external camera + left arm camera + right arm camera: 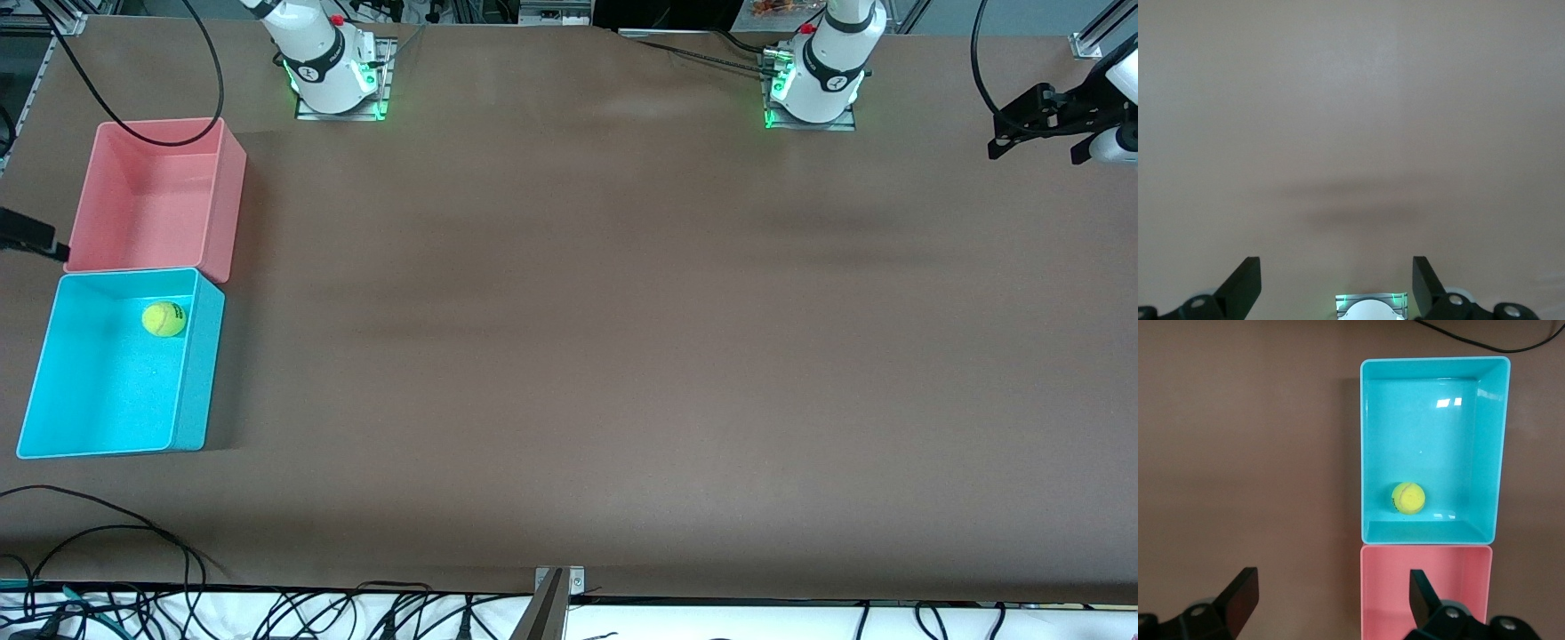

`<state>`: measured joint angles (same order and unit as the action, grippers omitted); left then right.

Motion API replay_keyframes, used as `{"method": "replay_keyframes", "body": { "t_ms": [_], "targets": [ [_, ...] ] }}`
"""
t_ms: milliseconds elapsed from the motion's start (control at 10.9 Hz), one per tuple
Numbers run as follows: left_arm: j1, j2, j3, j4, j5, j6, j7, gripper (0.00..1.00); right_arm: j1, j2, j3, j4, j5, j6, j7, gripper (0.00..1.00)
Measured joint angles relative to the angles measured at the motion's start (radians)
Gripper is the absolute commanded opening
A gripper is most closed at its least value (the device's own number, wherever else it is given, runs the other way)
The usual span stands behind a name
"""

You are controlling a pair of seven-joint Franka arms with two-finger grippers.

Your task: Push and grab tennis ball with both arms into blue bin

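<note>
Fuzzy tennis ball [164,318]; glossy plastic blue bin [197,373]; matt brown table [622,356].

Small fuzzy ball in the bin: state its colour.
Yellow-green small fuzzy ball, clearest in the right wrist view.

Pretty much the whole brown counter [569,356] is open, nothing sticking up under the left claw [1337,283], which hangs spread wide over bare surface. Only obstacles sit below the right claw [1331,603]: the blue bin [1367,453] and pink bin [1368,587], walls touching, no gap to slip between.
</note>
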<state>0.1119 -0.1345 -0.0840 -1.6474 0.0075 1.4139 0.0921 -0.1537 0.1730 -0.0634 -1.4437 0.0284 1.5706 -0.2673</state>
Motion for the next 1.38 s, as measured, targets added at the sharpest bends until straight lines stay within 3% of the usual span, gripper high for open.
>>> {"method": "replay_keyframes", "body": {
  "t_ms": [368, 643, 827, 1379],
  "targets": [
    [0.000, 0.000, 0.002, 0.001, 0.000, 0.000, 0.000, 1.00, 0.032, -0.082, 0.028, -0.020, -0.002, -0.029, 0.053, 1.00],
    [0.002, 0.000, 0.004, 0.001, 0.000, 0.000, 0.000, 1.00, 0.156, -0.149, -0.046, -0.128, -0.012, 0.068, 0.129, 1.00],
    [0.002, 0.000, 0.004, 0.008, 0.000, 0.000, 0.000, 1.00, 0.172, -0.196, -0.054, -0.215, -0.014, 0.114, 0.143, 1.00],
    [0.010, 0.016, 0.007, 0.044, 0.000, 0.005, 0.000, 1.00, 0.176, -0.212, -0.056, -0.242, -0.014, 0.095, 0.144, 1.00]
  ]
}}
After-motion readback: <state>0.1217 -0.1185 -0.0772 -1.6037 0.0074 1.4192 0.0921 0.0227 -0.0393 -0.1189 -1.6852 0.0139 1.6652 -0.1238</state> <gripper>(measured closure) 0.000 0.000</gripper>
